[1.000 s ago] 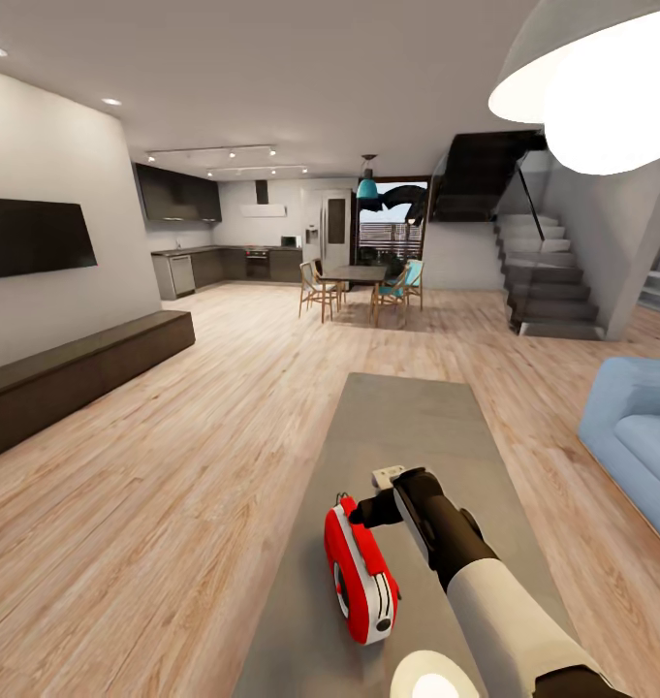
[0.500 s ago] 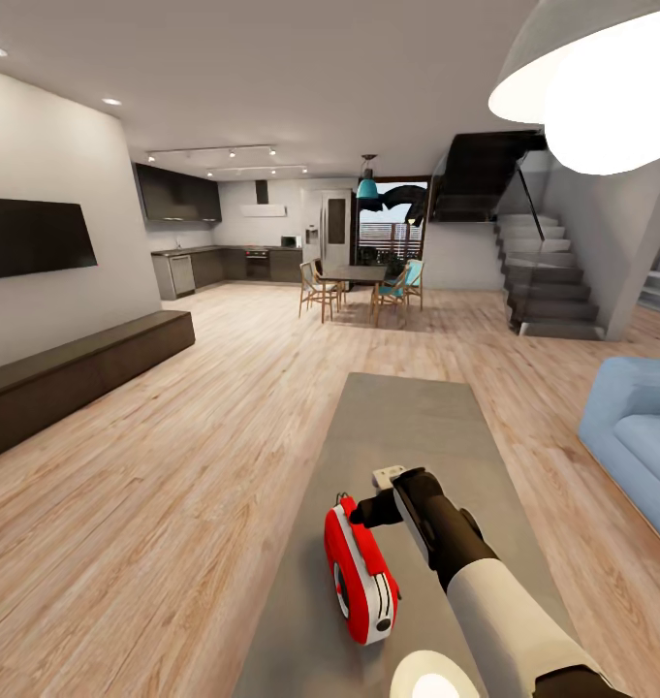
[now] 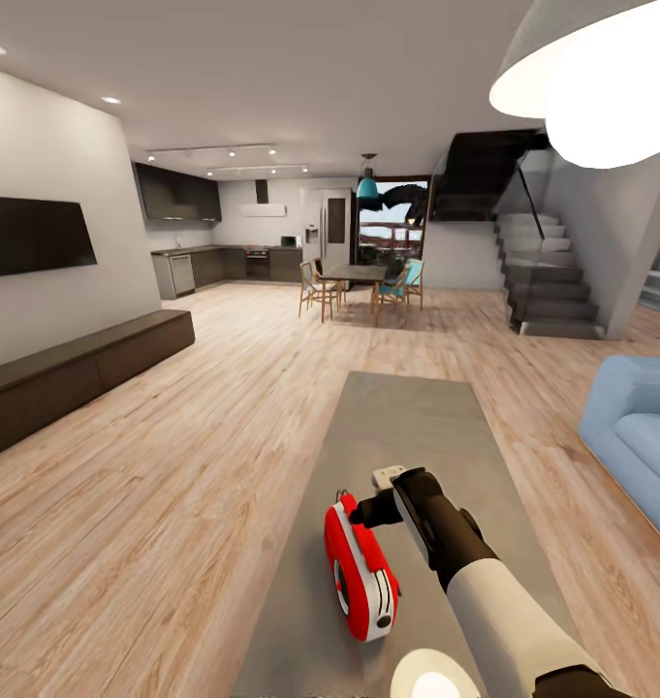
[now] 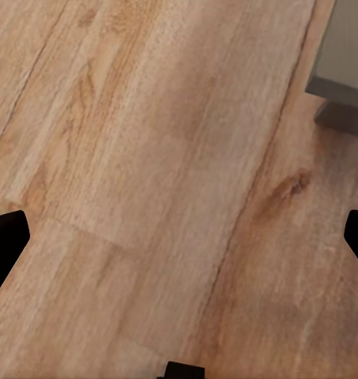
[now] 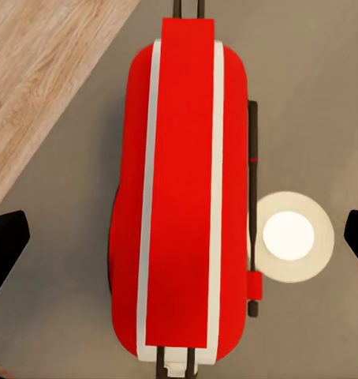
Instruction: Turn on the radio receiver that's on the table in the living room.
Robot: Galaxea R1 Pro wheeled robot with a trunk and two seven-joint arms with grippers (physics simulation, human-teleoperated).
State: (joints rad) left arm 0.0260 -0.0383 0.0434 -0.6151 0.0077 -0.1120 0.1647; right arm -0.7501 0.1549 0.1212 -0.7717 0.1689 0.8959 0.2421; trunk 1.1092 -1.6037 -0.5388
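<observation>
While the head camera looks over the living room [image 3: 223,407], a black wall TV [image 3: 34,236] hangs at the far left above a dark low bench [image 3: 73,373]. Behind them stands the dark-cabinet kitchen [image 3: 218,257], and further to the right a dining table with wooden chairs [image 3: 359,286] on the light wood plank floor [image 3: 174,485]. In the middle the long grey-taupe table [image 3: 407,417] runs away from the robot. On its near part, close to the left edge, stands the radio receiver [image 3: 361,572], red with white-silver sides, upright on the table top.

Just to the right of the radio, the right arm [image 3: 494,591] reaches forward over the table, and the right gripper [image 3: 368,509] is at the far upper end of the radio; whether it touches it, the head view does not make clear. In the right wrist view the radio [image 5: 185,197] is seen from above, and both black fingertips [image 5: 7,245] stand far apart at the picture's edges with the radio below and between them, so this gripper is spread wide and grasps nothing. In the left wrist view the left gripper [image 4: 179,245] is also spread wide, over bare floor, with a corner of the table [image 4: 344,55] near.

Further right are the staircase [image 3: 548,281], the blue sofa [image 3: 640,436] and, on top, the big dome pendant lamp [image 3: 601,68].
</observation>
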